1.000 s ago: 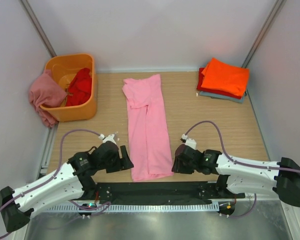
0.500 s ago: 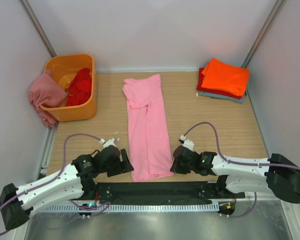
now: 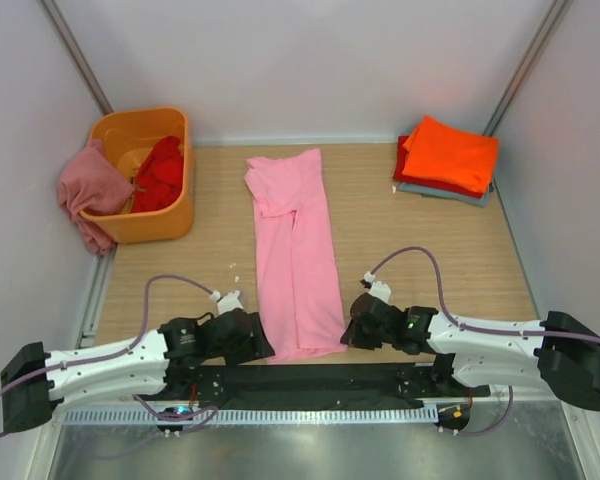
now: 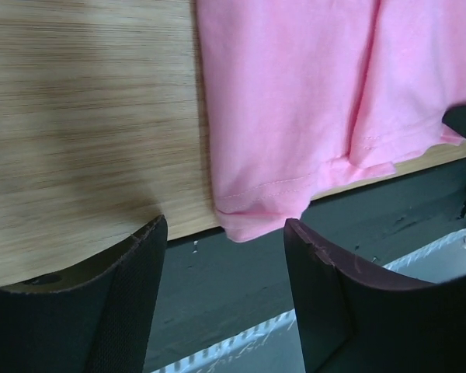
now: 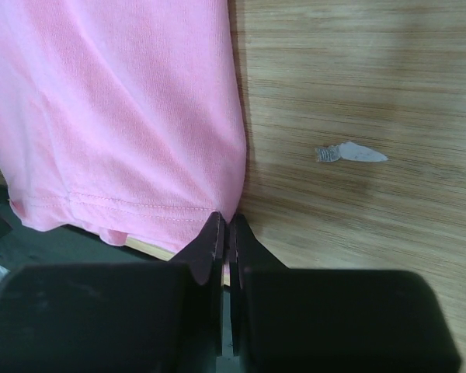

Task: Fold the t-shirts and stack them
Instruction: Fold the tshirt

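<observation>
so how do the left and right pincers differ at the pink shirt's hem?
Left pincer is open; right pincer is shut. Left pincer straddles the near-left hem corner of the light pink t-shirt and has not closed on it; right pincer pinches the near-right corner between its tips. Shared: both sit low at the shirt's near hem.

Left gripper (image 3: 248,338) dropped back toward near table edge, beside light pink t-shirt (image 3: 295,250) hem corner. Right gripper (image 5: 224,229) pinched closed on opposite corner.
</observation>
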Robot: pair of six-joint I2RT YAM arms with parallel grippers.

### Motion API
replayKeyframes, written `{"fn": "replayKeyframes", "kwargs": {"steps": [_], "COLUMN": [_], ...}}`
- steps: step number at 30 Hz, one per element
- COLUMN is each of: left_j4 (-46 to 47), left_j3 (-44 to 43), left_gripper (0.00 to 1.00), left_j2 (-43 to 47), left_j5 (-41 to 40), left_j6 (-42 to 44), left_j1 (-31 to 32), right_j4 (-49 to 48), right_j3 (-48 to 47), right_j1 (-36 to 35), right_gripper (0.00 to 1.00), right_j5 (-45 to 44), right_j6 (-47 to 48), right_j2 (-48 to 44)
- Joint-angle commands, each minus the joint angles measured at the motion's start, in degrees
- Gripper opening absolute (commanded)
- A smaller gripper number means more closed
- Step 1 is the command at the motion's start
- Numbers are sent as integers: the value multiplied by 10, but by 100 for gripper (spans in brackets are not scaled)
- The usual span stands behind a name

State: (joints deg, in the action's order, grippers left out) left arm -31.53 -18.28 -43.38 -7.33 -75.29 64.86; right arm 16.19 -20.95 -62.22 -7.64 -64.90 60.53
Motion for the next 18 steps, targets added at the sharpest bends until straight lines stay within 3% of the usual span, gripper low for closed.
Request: {"fn": "replayKeyframes", "kwargs": {"steps": [1, 7, 10, 13, 14, 15, 18], "left_j4": [45, 56, 56, 56, 56, 55, 42], "left_j3": [4, -14, -20, -19, -18, -19, -27], "left_gripper": [63, 56, 47, 28, 14, 8, 0], "left_j2": [-37, -92, -103, -101, -97, -94, -89], "left_j5": [-47, -62, -67, -77, -80, -81, -84], "left_j6": [-46, -61, -65, -65, -65, -65, -65], "left_j1": [32, 54, 61, 62, 62, 62, 62], "right_j4": [0, 2, 3, 2, 2, 2, 4], "right_j3": [9, 9, 12, 13, 13, 12, 10], "right_j1": [-5, -5, -5, -5, -5, -6, -11], "right_gripper": [1, 1, 1, 1, 1, 1, 1], "right_j5": [-7, -6, -6, -5, -4, -2, 1], "right_j6": [-5, -1, -2, -3, -3, -3, -6], "right_j2": [0, 2, -1, -2, -2, -2, -2]}}
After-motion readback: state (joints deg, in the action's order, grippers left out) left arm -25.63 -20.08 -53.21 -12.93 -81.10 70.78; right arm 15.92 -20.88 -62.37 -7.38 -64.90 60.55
